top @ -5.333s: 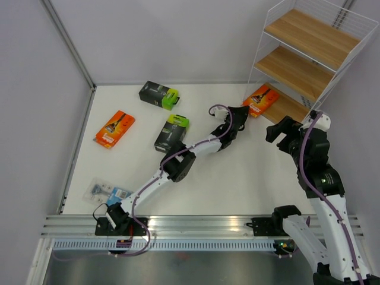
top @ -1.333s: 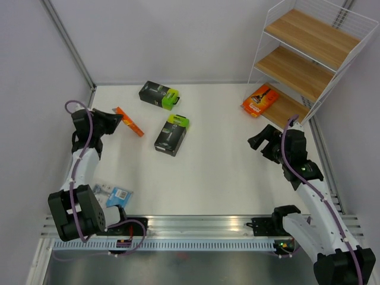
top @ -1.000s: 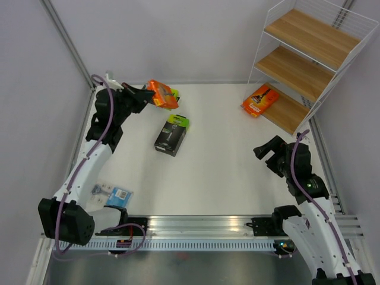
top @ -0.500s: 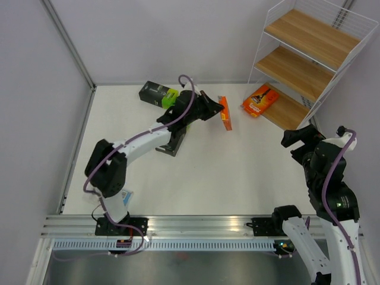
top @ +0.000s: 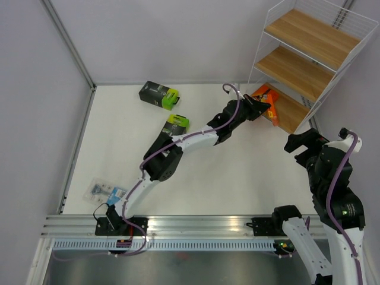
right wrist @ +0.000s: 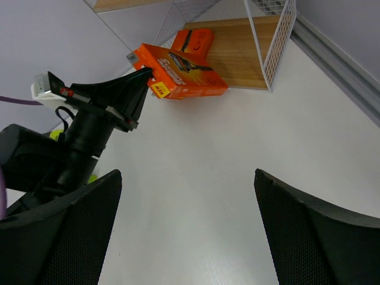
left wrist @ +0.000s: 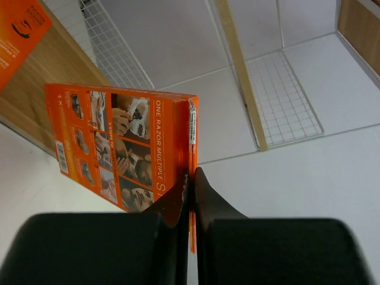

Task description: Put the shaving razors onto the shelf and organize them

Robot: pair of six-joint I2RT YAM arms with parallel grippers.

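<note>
My left gripper (top: 259, 110) is shut on the thin edge of a flat orange razor card (left wrist: 127, 142), held at the front of the shelf's (top: 309, 53) bottom board (right wrist: 237, 59). In the right wrist view the held card (right wrist: 184, 74) overlaps the board's edge, next to a second orange card (right wrist: 193, 41) lying on that board. Two black boxes with lime-green ends (top: 159, 95) (top: 177, 122) and a clear blister with blue card (top: 108, 191) lie on the table. My right gripper (top: 304, 142) hangs open over bare table, right of the shelf's front corner, holding nothing.
The left arm stretches diagonally across the table from its base to the shelf. The shelf's white wire side (right wrist: 270, 41) and front post stand close to the held card. A grey wall rail (right wrist: 338, 53) runs along the table's right edge.
The left arm has swung right, carrying the orange card from the back middle of the table to the shelf's bottom board. The right arm has barely moved.
</note>
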